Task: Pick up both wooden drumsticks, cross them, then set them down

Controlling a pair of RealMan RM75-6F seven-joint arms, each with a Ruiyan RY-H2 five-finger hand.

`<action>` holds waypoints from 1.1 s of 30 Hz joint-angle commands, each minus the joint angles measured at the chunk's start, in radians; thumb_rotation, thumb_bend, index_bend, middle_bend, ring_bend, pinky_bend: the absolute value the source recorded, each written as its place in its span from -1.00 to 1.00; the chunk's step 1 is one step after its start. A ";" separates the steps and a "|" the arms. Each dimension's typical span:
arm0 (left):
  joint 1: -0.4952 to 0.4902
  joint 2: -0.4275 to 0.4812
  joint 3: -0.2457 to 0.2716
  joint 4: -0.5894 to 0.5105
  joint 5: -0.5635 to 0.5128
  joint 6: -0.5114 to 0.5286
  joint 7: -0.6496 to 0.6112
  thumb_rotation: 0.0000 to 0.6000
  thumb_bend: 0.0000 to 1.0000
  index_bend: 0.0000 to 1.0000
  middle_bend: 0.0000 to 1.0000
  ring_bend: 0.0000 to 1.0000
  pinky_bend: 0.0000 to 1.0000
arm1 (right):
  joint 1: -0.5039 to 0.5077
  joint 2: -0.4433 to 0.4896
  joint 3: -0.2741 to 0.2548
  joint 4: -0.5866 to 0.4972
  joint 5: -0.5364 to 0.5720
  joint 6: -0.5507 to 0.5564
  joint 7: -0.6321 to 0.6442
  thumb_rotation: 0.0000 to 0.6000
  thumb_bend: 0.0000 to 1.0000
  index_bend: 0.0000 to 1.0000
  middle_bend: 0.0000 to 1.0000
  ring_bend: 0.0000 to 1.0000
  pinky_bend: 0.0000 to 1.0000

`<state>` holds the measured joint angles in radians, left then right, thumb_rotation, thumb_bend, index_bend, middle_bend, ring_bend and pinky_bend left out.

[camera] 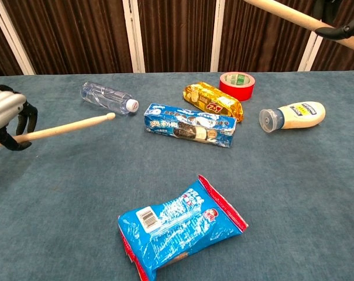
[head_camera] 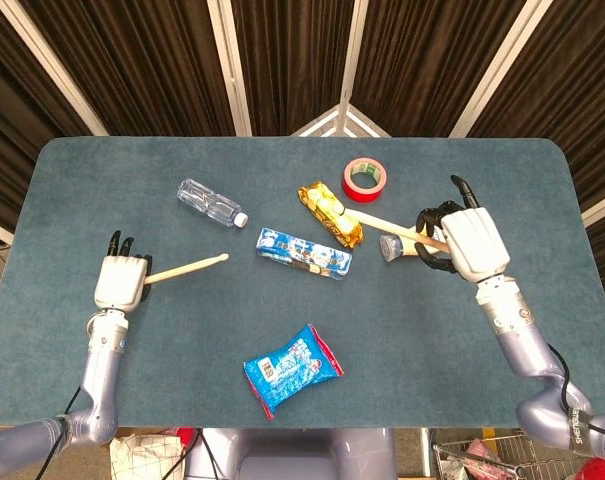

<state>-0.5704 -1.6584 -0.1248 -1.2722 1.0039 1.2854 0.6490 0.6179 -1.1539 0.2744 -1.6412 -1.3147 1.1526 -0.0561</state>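
My left hand grips one wooden drumstick by its butt at the table's left side. The stick is off the cloth, its tip pointing right and slightly up toward the water bottle. My right hand holds the second drumstick raised over the right side of the table; its free end points left toward the gold snack pack. In the chest view only dark fingertips of the right hand show at the top right corner.
On the blue table lie a red tape roll, a gold snack pack, a blue cookie box, a white squeeze bottle and a blue snack bag.
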 commanded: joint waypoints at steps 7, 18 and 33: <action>0.012 0.154 -0.014 -0.181 0.265 0.061 -0.318 1.00 -0.01 0.28 0.33 -0.68 -1.00 | 0.019 -0.012 0.015 0.018 0.046 -0.029 -0.020 1.00 -0.11 0.53 0.30 -0.12 -1.00; -0.055 0.100 -0.072 -0.183 0.349 0.023 -0.448 1.00 -0.02 0.30 0.34 -0.67 -1.00 | 0.076 -0.039 0.053 0.006 0.122 -0.095 -0.031 1.00 -0.11 0.54 0.30 -0.11 -1.00; -0.142 -0.098 -0.120 -0.065 0.410 0.015 -0.521 1.00 -0.02 0.30 0.34 -0.67 -1.00 | 0.143 -0.066 0.076 -0.103 0.209 -0.118 -0.141 1.00 -0.10 0.55 0.31 -0.10 -1.00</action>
<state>-0.7095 -1.7527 -0.2414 -1.3374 1.4106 1.2975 0.1239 0.7566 -1.2175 0.3506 -1.7389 -1.1094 1.0345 -0.1904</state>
